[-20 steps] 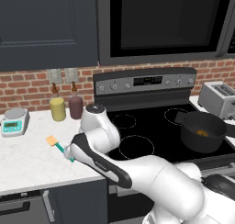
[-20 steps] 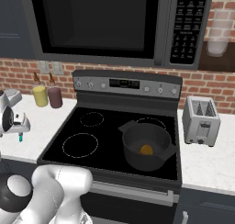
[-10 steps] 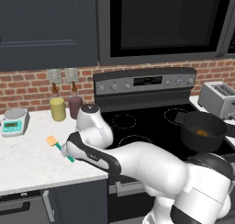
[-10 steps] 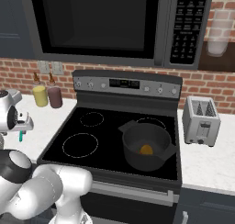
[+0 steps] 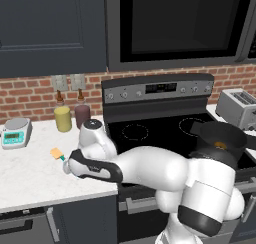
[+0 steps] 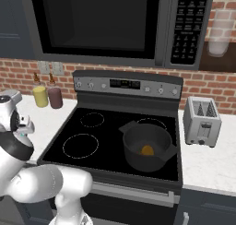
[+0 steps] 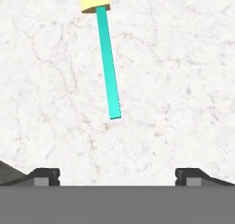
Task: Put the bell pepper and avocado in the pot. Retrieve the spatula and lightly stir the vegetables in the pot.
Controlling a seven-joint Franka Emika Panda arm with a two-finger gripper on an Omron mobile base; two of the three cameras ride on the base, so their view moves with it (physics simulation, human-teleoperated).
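Hand view: the slim teal-handled spatula point(image 7: 109, 58) is seen flat on the white marble counter point(image 7: 183, 81), its yellow blade cut off at 12 o'clock. The gripper point(image 7: 117, 175) is held wide open, empty, its fingertips point(image 7: 43, 175) barely visible. The dark grey pot point(image 6: 147, 147) sits on the stove, an orange object inside indistinct.
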